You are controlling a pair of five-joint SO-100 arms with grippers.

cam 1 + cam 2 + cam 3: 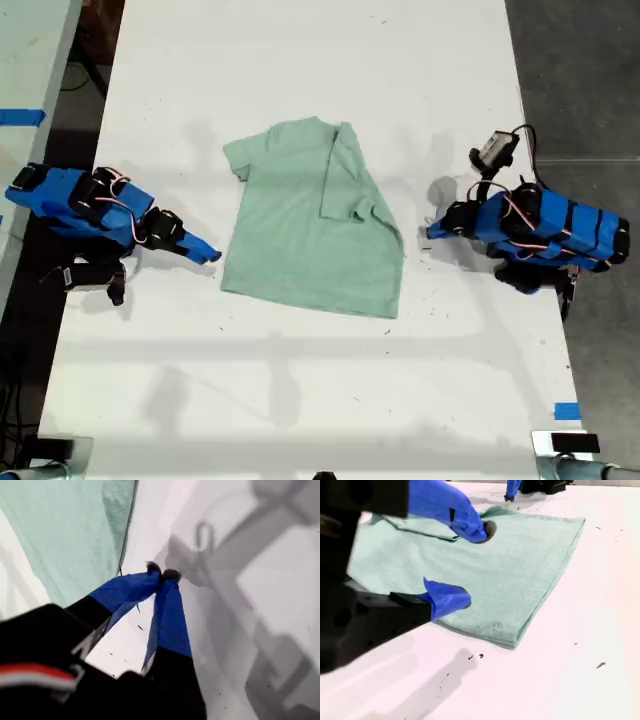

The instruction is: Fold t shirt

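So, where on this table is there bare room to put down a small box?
Two wide bare patches of table: one between the t shirt's collar and the exterior view's top edge, one between its hem and the bottom edge. Crowded beside the shirt, where my first gripper and my second gripper sit close.

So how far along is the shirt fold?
About a third, I'd judge. Done: one side of the shirt is folded over, its sleeve lying on the body. In hand: nothing; my first gripper is shut beside the cloth and my second gripper is open at the opposite edge. Left: the other sleeve lies flat, then probably a crosswise fold.
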